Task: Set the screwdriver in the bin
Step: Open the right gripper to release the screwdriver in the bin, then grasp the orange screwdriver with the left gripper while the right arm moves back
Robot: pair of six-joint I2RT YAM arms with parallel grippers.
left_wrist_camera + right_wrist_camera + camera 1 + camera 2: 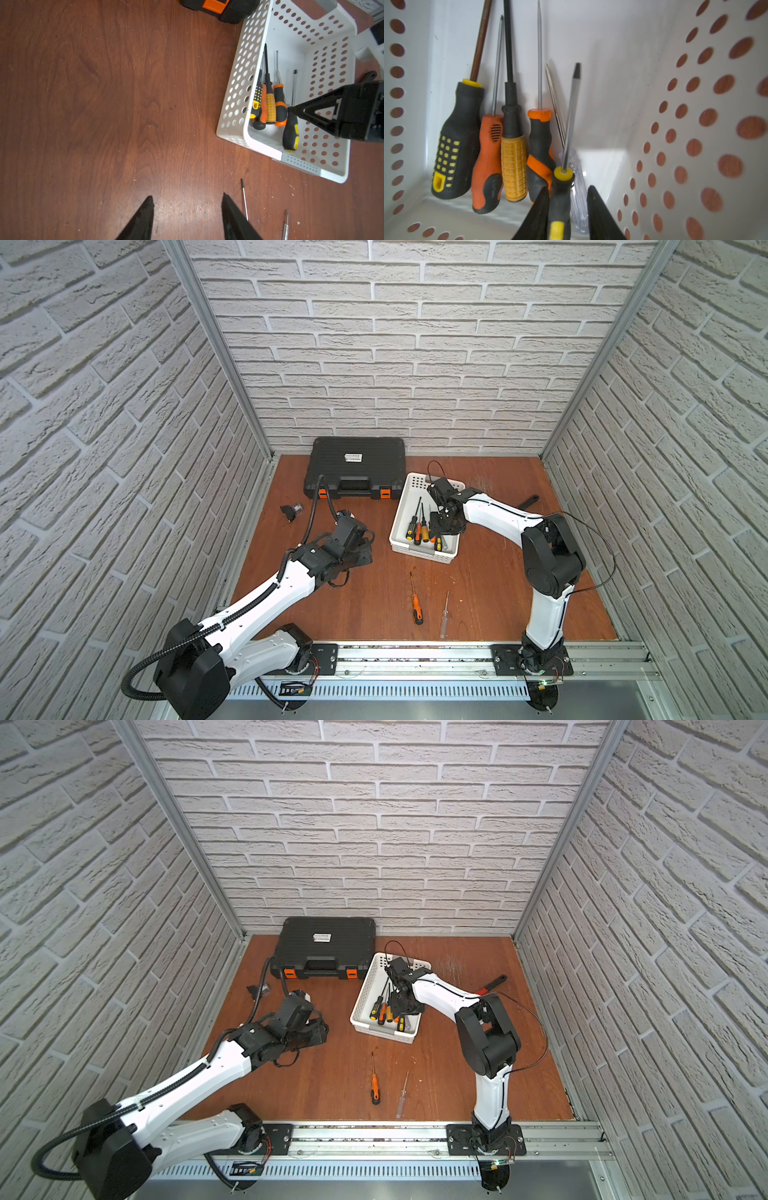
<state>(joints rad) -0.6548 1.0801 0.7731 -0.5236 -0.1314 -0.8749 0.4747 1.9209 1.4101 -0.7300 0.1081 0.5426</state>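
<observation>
At the far edge of your wooden table (478,597), left of centre, a black ribbed tool case (357,466) lies flat against the wall. It has a white label (353,457) on its lid and two orange latches (320,494) on its near side. Nearer you and to its left, apart from it, sits a small black and clear object (291,511), too small to identify. At the far right you see a dark handle (528,502) lying on the wood, and a top view shows a red part (482,991) at its end. White brick-pattern walls (415,344) close three sides.
</observation>
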